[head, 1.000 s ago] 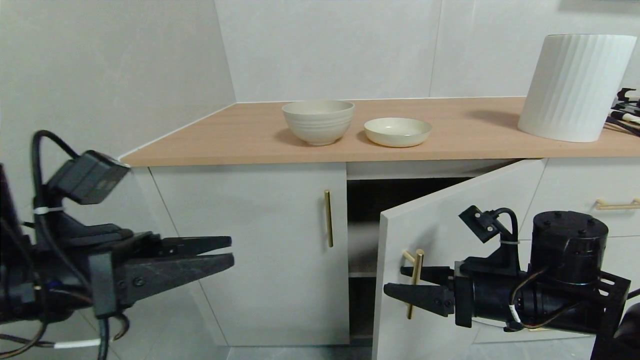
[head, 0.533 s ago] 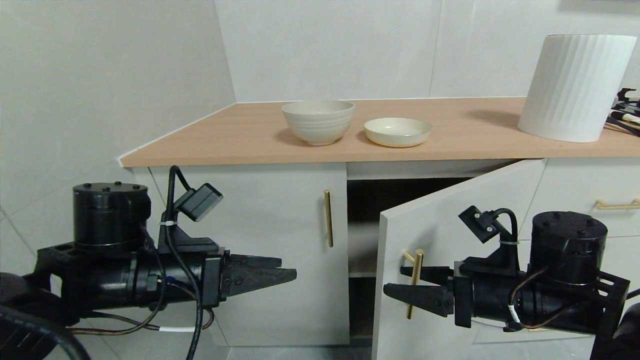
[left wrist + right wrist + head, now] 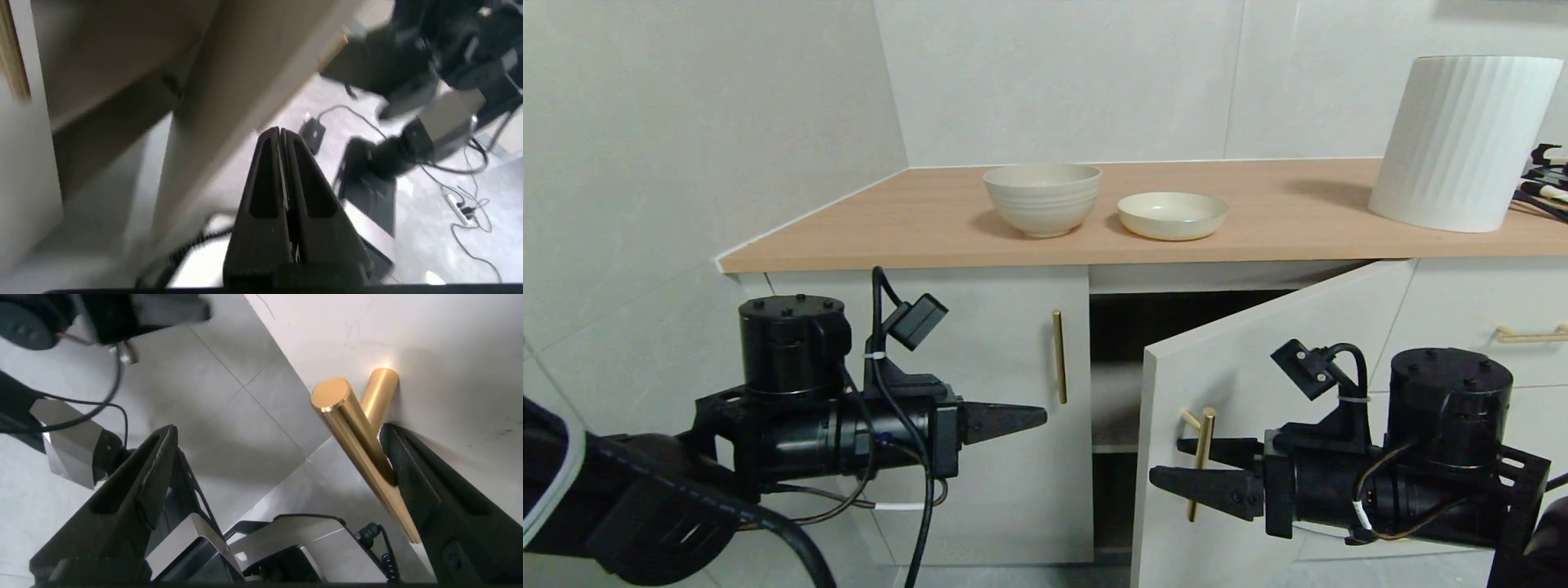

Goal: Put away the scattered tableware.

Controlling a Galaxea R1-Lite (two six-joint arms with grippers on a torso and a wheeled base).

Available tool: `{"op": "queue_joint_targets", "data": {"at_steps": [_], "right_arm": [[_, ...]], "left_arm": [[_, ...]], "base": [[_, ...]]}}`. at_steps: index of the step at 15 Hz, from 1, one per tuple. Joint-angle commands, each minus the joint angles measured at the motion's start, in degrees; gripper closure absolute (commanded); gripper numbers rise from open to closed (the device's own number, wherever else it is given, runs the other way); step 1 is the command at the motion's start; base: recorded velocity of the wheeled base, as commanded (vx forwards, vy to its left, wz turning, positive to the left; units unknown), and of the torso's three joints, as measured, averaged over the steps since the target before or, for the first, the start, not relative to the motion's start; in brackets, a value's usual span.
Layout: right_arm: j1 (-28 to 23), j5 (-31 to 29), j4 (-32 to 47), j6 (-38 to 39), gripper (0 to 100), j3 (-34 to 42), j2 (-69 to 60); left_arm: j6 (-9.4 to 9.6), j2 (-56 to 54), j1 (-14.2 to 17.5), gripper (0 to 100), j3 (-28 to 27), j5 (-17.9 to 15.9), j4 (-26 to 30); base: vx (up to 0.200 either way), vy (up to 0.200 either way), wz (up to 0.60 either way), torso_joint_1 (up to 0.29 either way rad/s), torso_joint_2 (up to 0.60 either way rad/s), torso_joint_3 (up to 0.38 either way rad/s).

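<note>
Your bowl (image 3: 1043, 198) and shallow dish (image 3: 1172, 215) stand mouth-up, side by side, just apart on the wooden surface (image 3: 915, 229) at the frame's upper middle. Both are round and sit well above both end effectors. At lower left, your left end effector (image 3: 1033, 416) is pressed together. At lower right, your right end effector (image 3: 1172, 461) is spread around the open door's (image 3: 1258, 343) upright brass handle (image 3: 1199, 465).

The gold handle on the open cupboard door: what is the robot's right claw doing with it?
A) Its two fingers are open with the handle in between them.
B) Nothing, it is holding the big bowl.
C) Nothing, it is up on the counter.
A: the right gripper has its fingers spread apart, with the gold handle of the open cupboard door sitting between them.
</note>
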Motion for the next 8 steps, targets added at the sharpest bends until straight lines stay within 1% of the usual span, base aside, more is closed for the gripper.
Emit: {"op": "queue_joint_targets", "data": {"at_steps": [1, 2, 3, 4, 5, 6, 7, 8], "right_arm": [[0.02, 0.02, 0.0, -0.02, 0, -0.02, 0.12], [0.02, 0.02, 0.0, -0.02, 0, 0.07, -0.05], [0.02, 0.02, 0.08, -0.02, 0, 0.15, -0.32], [0.11, 0.11, 0.0, -0.1, 0, 0.51, -0.49], [0.2, 0.11, 0.0, -0.1, 0, 0.59, -0.93], [0.2, 0.11, 0.0, -0.1, 0, 0.59, -1.11], [0.2, 0.11, 0.08, -0.1, 0, 0.68, -1.46], [0.11, 0.02, 0.08, -0.28, 0, 0.59, -1.81]], "left_arm": [[-3.86, 5.65, -2.09, 100, -3.79, 0.83, -3.32], [-7.46, 6.44, -3.24, 100, -5.98, 1.19, -4.46], [-10.45, 7.93, -4.47, 100, -9.24, 1.71, -4.72], [-11.5, 9.08, -5.35, 100, -11.26, 3.03, -4.64], [-11.68, 11.27, -6.58, 100, -12.93, 6.2, -4.55], [-11.94, 12.15, -7.19, 100, -13.19, 8.48, -4.55], [-12.38, 14.96, -8.6, 100, -13.72, 11.47, -4.55], [-12.29, 16.55, -10.0, 100, -14.07, 14.19, -4.9]], "base": [[0.0, 0.0, 0.0, 0.0, 0.0, 0.0], [0.0, 0.0, 0.0, 0.0, 0.0, 0.0], [0.0, 0.0, 0.0, 0.0, 0.0, 0.0], [0.0, 0.0, 0.0, 0.0, 0.0, 0.0], [0.0, 0.0, 0.0, 0.0, 0.0, 0.0], [0.0, 0.0, 0.0, 0.0, 0.0, 0.0], [0.0, 0.0, 0.0, 0.0, 0.0, 0.0], [0.0, 0.0, 0.0, 0.0, 0.0, 0.0]]}}
